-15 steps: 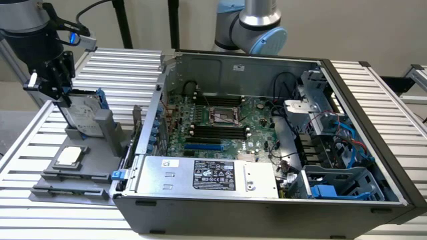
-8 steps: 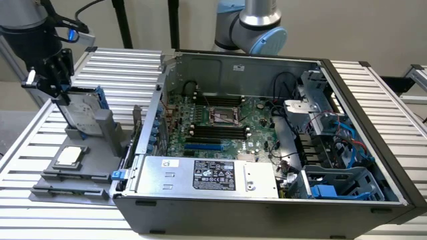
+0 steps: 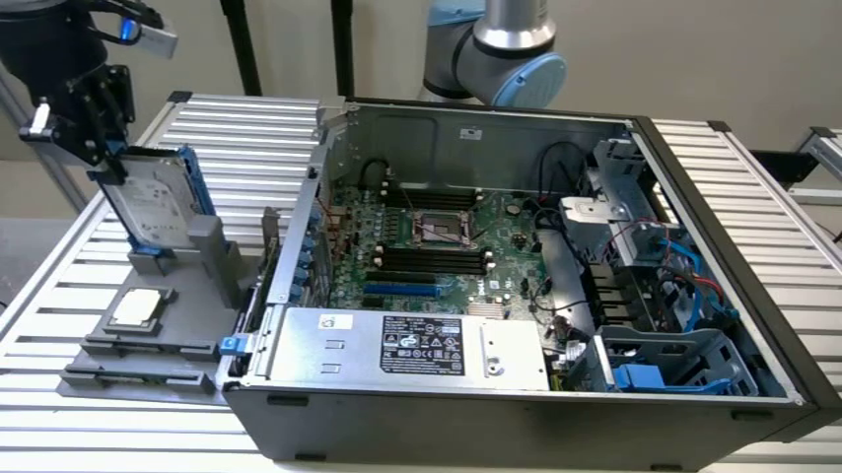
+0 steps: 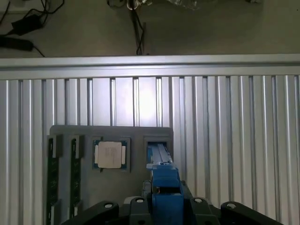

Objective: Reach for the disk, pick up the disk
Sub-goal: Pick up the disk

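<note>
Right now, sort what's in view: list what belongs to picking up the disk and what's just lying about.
Job in hand:
- disk, upright in the grey holder
- gripper, at the disk's top edge

Lying about:
- chip, flat on the holder
- open computer case
- silver box with black label, inside the case
- slatted table
</note>
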Controlling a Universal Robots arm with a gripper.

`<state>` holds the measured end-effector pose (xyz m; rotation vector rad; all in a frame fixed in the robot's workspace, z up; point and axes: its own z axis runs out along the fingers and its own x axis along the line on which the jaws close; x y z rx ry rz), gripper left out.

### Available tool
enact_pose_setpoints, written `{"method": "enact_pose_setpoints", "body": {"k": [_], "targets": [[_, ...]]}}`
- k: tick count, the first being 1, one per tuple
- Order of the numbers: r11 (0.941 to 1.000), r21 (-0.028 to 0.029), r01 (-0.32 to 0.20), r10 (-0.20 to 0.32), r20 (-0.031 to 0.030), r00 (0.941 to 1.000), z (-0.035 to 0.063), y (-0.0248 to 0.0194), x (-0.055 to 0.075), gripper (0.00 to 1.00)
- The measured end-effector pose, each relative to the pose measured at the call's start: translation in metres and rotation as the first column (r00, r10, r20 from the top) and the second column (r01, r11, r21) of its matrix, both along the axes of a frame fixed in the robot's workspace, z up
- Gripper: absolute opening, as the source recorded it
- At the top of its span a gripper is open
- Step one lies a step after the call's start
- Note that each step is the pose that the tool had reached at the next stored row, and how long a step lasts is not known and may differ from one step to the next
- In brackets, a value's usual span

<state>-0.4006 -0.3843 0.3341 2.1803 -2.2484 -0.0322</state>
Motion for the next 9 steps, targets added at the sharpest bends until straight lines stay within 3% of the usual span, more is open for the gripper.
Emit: {"method": "enact_pose_setpoints", "body": {"k": [9], "targets": [[1.0000,0.0000,-0.002,0.002,-0.0001,1.0000,0.0409,-0.0002,0.007,0.33]]}}
